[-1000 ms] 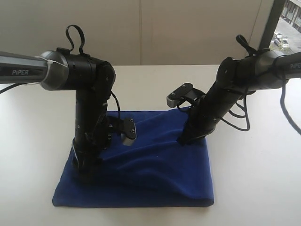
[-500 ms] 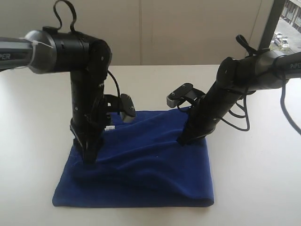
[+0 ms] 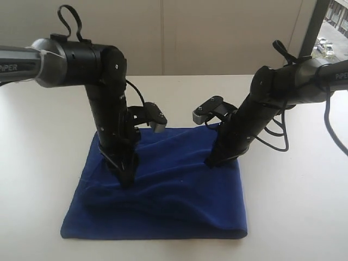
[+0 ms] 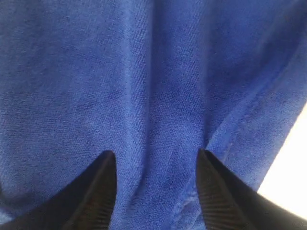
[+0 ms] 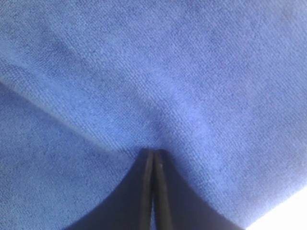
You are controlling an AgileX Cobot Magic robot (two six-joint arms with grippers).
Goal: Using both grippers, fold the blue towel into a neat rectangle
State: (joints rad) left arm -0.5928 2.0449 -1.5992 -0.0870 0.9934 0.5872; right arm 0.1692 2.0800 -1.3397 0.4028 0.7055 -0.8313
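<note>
I see the blue towel (image 3: pixel 179 196) lying rumpled on the white table (image 3: pixel 293 206). My left gripper (image 4: pixel 156 158) stands on its middle-left, fingers spread and gripping nothing. My right gripper (image 5: pixel 153 154) has its fingers clenched on a pucker of cloth near the far edge.

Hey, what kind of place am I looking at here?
Probably an indoor robotics lab or test bench: two black robot arms work a blue towel on a white table, beside a window overlooking parked cars.

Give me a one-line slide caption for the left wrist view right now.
Left gripper open, fingers straddling a raised fold of the blue towel near its stitched edge, white table beyond.
</note>
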